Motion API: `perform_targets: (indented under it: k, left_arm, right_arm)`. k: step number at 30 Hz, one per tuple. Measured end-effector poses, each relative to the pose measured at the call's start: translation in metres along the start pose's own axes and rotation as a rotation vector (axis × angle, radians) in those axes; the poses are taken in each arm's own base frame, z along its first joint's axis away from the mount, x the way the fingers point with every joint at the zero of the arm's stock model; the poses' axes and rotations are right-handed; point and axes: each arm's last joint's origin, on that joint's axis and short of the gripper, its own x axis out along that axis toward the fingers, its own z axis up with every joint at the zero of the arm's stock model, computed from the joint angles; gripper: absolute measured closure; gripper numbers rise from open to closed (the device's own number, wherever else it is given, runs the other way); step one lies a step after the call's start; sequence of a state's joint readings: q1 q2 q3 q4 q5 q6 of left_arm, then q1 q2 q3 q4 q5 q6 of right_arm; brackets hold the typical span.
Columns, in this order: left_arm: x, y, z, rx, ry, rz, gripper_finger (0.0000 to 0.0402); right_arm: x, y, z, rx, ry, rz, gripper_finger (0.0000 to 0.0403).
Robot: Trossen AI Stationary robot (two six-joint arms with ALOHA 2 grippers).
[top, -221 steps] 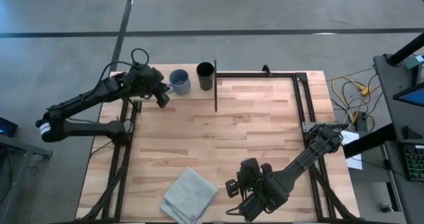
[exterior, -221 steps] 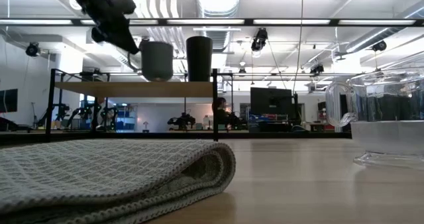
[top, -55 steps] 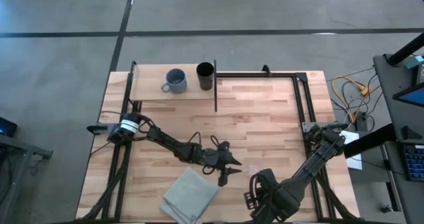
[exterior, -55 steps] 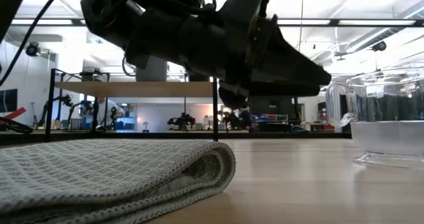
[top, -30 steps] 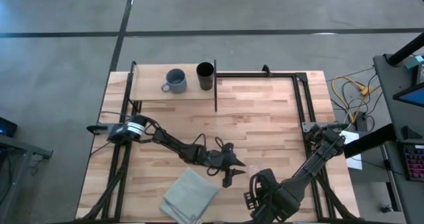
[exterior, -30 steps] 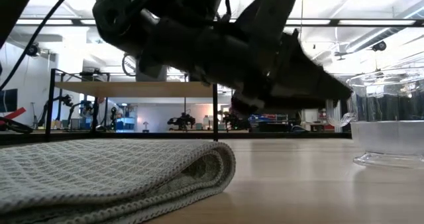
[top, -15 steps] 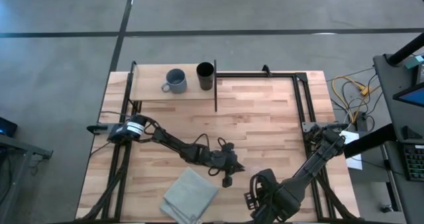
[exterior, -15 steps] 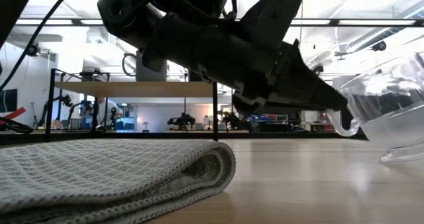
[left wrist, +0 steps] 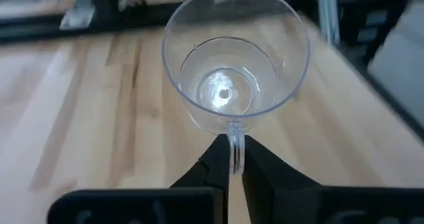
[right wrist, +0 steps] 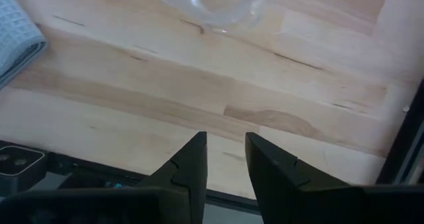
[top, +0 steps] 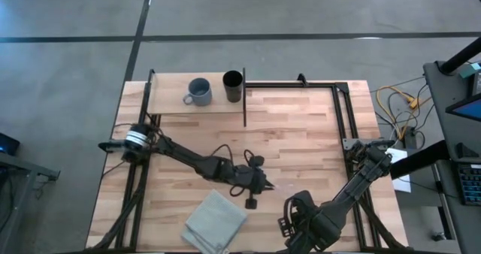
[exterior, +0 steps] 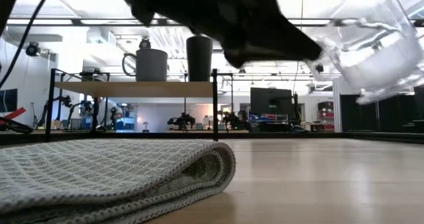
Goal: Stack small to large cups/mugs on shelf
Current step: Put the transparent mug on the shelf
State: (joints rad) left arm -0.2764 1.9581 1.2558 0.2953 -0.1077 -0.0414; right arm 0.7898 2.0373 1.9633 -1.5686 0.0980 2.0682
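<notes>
The small clear glass cup (left wrist: 235, 58) hangs off my left gripper (left wrist: 234, 159), which is shut on its handle above the table's near middle (top: 264, 186). In the low view the cup (exterior: 374, 48) is well above the tabletop. The blue-grey mug (top: 201, 91) and the black cup (top: 233, 86) stand upright side by side on the pale wooden shelf (top: 169, 104) at the far left; they also show in the low view, mug (exterior: 152, 65) and black cup (exterior: 199, 58). My right gripper (right wrist: 225, 159) is open and empty at the near edge (top: 288, 225). My left gripper pinches the cup's thin glass handle (left wrist: 235, 143) between its two fingers. The fingers come slanting from the table's left and from above. The cup is lifted clear of the table and tilted, its open mouth toward the wrist camera.
A folded grey cloth (top: 216, 220) lies at the near edge, left of my right gripper, and fills the low view's foreground (exterior: 112, 174). Black metal frame rails (top: 342, 115) run along the table's far and right sides. A black upright (top: 244, 96) ends the shelf.
My left gripper has gone up with the glass cup held by its handle. The cup stood on the table a second ago, then tipped with its base leaving the wood, and now hangs tilted, clear above the tabletop.
</notes>
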Motion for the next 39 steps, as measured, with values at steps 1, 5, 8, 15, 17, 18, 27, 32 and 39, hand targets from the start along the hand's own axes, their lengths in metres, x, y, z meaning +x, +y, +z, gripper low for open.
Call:
perform_targets:
  k: [1, 5, 8, 15, 17, 18, 27, 32, 39]
  left_arm:
    - [-0.008, 0.001, 0.003, 0.01, 0.038, 0.003, 0.0398]
    - [-0.05, 0.007, 0.025, 0.047, 0.155, 0.022, 0.0399]
    - [-0.088, 0.012, 0.039, 0.06, 0.242, 0.057, 0.0399]
    - [-0.193, 0.031, 0.063, 0.032, 0.353, 0.113, 0.0399]
    - [-0.224, 0.037, 0.063, -0.004, 0.393, 0.16, 0.0399]
    - [-0.24, 0.041, 0.062, -0.023, 0.409, 0.186, 0.0399]
    - [-0.356, 0.062, 0.04, -0.215, 0.472, 0.485, 0.0397]
    - [-0.386, 0.067, 0.029, -0.253, 0.501, 0.601, 0.0395]
    - [-0.399, 0.075, 0.021, -0.241, 0.606, 0.781, 0.0394]
  right_arm:
    - [0.0, 0.0, 0.0, 0.0, 0.0, 0.0, 0.0306]
    - [0.0, 0.0, 0.0, 0.002, 0.0, -0.001, 0.0306]
    - [0.0, 0.0, 0.0, 0.008, -0.003, 0.0, 0.0306]
    - [0.0, 0.0, 0.0, 0.009, -0.008, 0.003, 0.0306]
    - [0.0, 0.0, 0.0, 0.012, -0.009, 0.002, 0.0306]
    - [0.0, 0.0, 0.0, 0.017, -0.009, 0.002, 0.0306]
    - [0.0, 0.001, 0.001, 0.027, -0.029, 0.018, 0.0306]
    - [0.001, 0.002, 0.003, 0.034, -0.028, 0.021, 0.0306]
    - [0.001, 0.004, 0.006, 0.044, -0.027, 0.022, 0.0306]
